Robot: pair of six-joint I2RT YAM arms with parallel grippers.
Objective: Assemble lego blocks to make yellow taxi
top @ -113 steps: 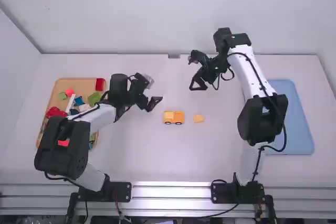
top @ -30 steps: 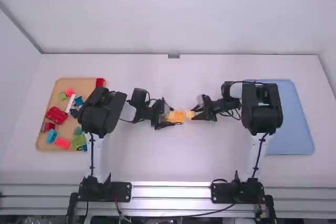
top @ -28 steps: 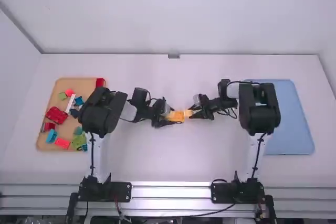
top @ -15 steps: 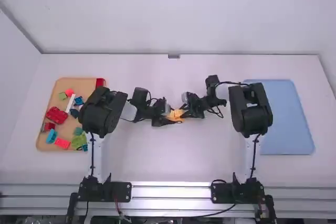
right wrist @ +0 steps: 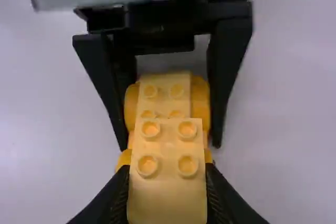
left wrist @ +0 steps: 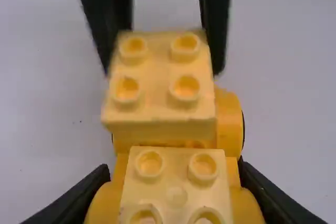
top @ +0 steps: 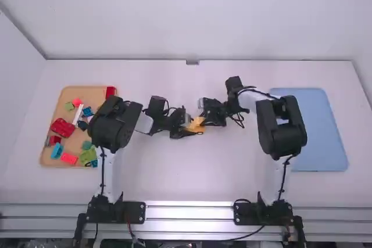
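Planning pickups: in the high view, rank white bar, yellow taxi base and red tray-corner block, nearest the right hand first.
From the right hand:
1. yellow taxi base, close by, to its left.
2. red tray-corner block, well left, tray's far right corner.
3. white bar, farther left, on the tray.

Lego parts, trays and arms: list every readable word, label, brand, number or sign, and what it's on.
No readable text on any of them.
Yellow block: studs, nothing legible.
Wheeled car body: nothing legible.
Loose bricks in the wooden tray: too small to tell.
Blue tray: nothing legible.
Left arm, right arm: nothing legible.
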